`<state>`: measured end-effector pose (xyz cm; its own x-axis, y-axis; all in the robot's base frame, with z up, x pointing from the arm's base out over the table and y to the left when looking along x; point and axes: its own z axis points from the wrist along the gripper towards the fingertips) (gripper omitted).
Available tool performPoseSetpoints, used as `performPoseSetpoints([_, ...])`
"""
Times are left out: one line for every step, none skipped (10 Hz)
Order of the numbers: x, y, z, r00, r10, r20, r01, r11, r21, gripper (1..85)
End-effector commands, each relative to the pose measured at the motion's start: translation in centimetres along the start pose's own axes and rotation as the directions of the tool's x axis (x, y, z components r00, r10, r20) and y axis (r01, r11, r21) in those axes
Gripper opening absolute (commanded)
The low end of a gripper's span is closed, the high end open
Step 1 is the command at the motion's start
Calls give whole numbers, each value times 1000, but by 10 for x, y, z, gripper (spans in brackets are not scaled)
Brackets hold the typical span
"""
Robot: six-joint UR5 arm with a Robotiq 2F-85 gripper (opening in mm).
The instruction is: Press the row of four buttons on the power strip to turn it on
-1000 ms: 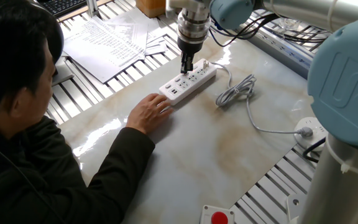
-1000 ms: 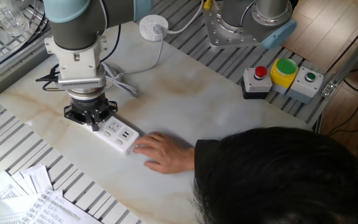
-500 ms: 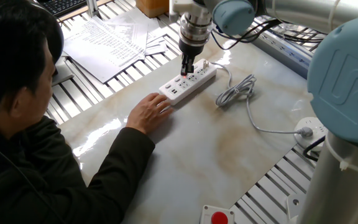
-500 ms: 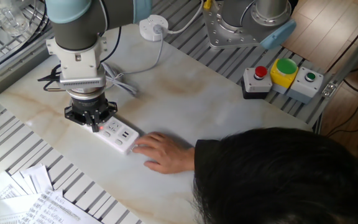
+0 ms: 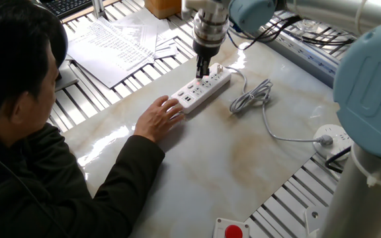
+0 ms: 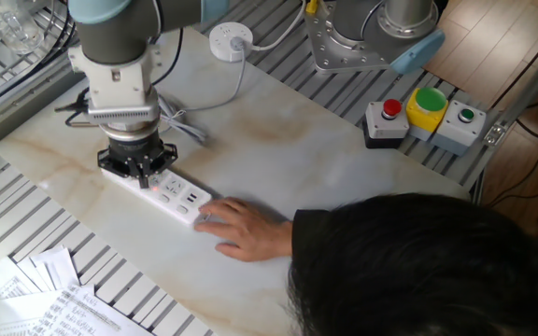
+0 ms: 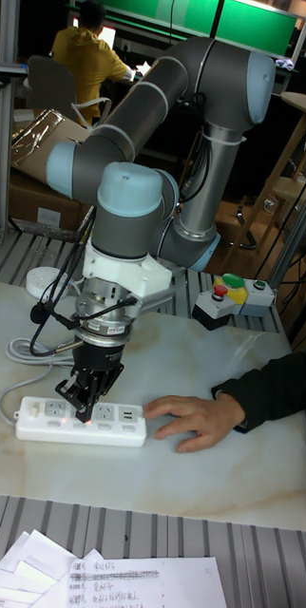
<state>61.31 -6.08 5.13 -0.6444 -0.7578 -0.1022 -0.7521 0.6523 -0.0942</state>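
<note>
The long white plastic power strip (image 5: 201, 90) lies on the pale marble-patterned table (image 5: 243, 158), steadied at its USB end by a person's bare hand (image 5: 157, 118). The black two-finger gripper (image 7: 86, 407) points down onto the strip's row of four small buttons (image 6: 157, 184), apparently mid-row, with red lights showing beside it. Whether its fingers are parted cannot be told. Next, it likely needs a short lift and sidestep to the neighbouring button.

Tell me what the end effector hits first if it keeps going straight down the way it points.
Most likely the power strip directly beneath the end effector, on its button edge; whether it already touches is unclear.
</note>
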Motion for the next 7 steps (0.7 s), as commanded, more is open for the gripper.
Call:
performPoseSetpoints([-17, 5, 0, 999, 34, 19, -33, 999, -6, 10])
performPoseSetpoints([-22, 8, 4, 999, 44, 22, -44, 999, -3, 10])
performPoseSetpoints([-26, 9, 7, 998, 50, 24, -50, 999, 1, 10])
performPoseSetpoints([-28, 11, 8, 998, 53, 24, -53, 999, 3, 10])
performPoseSetpoints([-29, 11, 9, 998, 53, 23, -53, 999, 4, 10])
performPoseSetpoints([-29, 12, 10, 998, 52, 22, -52, 999, 8, 10])
performPoseSetpoints([-29, 11, 11, 998, 50, 22, -51, 999, 10, 10])
